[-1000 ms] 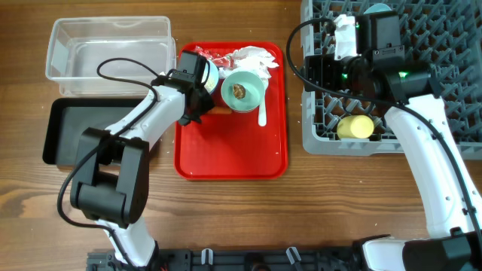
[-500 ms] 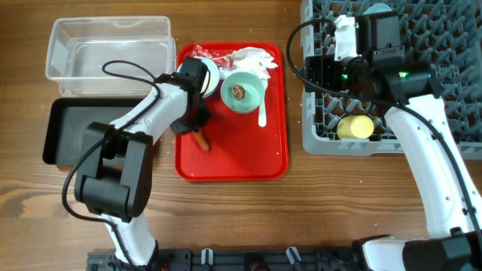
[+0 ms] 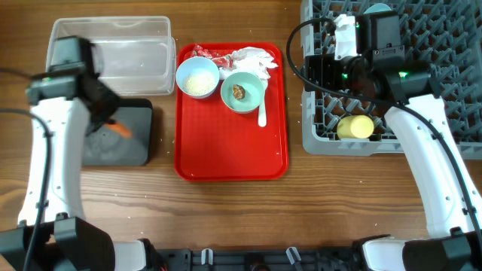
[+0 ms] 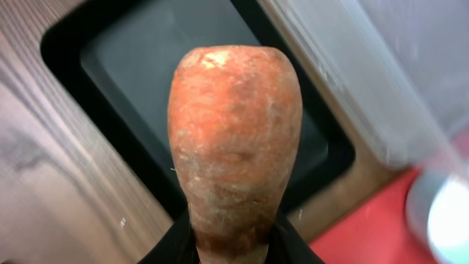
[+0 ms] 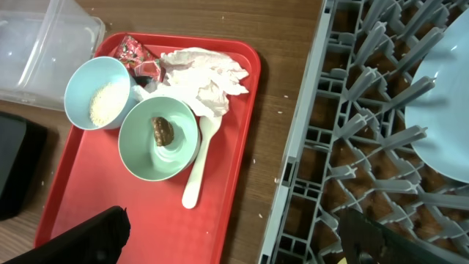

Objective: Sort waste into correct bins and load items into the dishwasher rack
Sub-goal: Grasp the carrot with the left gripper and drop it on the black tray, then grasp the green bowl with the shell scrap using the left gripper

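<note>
Above the black tray [image 3: 132, 150] at left, the left end effector [image 3: 108, 123] clamps the carrot [image 3: 119, 129], likely for dropping. Meanwhile the right end effector [image 5: 231, 240] hangs open, empty.

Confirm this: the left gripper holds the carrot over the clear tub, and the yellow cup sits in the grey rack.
Wrong in one respect: the left gripper holds the carrot over the black tray, not the clear tub, as the left wrist view shows. The yellow cup does sit in the grey rack.
</note>
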{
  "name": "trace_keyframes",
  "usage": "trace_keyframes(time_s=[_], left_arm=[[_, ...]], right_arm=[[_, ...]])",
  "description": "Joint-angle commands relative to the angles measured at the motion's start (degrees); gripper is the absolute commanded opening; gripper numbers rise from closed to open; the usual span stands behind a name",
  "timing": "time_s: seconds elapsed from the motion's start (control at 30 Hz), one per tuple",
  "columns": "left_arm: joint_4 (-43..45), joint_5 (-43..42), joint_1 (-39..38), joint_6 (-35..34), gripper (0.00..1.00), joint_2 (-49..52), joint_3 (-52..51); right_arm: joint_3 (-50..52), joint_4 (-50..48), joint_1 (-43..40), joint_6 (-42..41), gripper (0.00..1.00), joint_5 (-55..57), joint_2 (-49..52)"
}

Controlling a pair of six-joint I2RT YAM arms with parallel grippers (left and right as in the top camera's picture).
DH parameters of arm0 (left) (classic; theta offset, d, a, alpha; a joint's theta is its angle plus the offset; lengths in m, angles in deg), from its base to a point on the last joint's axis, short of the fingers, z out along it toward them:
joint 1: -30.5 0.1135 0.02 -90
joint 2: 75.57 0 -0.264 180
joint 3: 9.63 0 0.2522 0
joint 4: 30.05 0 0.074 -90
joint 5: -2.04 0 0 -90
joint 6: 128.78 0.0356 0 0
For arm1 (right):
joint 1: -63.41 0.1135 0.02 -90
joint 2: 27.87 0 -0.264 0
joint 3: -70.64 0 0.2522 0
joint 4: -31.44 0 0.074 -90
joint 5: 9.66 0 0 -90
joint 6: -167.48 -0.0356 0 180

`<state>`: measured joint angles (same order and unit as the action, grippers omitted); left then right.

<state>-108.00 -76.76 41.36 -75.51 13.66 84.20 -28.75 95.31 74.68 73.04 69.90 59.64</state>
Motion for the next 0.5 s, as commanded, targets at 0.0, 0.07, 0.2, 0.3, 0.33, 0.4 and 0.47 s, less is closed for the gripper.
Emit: trace_keyframes(time_s=[0.0,0.07,0.2,0.3,0.33,0.4,0.47], left_arm=[[5.42,-2.16,7.23,-0.94,0.2,3.21,-5.75],[10.71,-2.21,10.88,-10.14,0.22,6.27,-11.56],[21.33,-3.48,12.72,-13.92,0.28,10.25,-18.6],[22.67,-4.0,12.68,-13.88,0.66,11.3,-19.06],[22.84,-3.93,12.68,-13.14,0.71,11.28,-19.04],[23.54,-3.87,12.68,-10.01,0.74,10.99,-18.75],[23.28,-3.89,12.68,-6.82,0.79,8.96,-17.33]], right_arm=[[-0.13,-0.31,0.13,-0.04,0.94,0.55,0.26],[-0.13,-0.09,0.13,-0.02,0.94,0.55,0.26],[-0.13,0.13,0.13,-0.07,0.95,0.52,0.26],[-0.13,0.52,0.13,-0.07,0.94,0.52,0.26],[-0.13,0.59,0.13,-0.07,0.94,0.52,0.26],[-0.13,0.59,0.13,-0.04,0.95,0.52,0.26],[-0.13,0.57,0.13,-0.07,0.95,0.5,0.26]])
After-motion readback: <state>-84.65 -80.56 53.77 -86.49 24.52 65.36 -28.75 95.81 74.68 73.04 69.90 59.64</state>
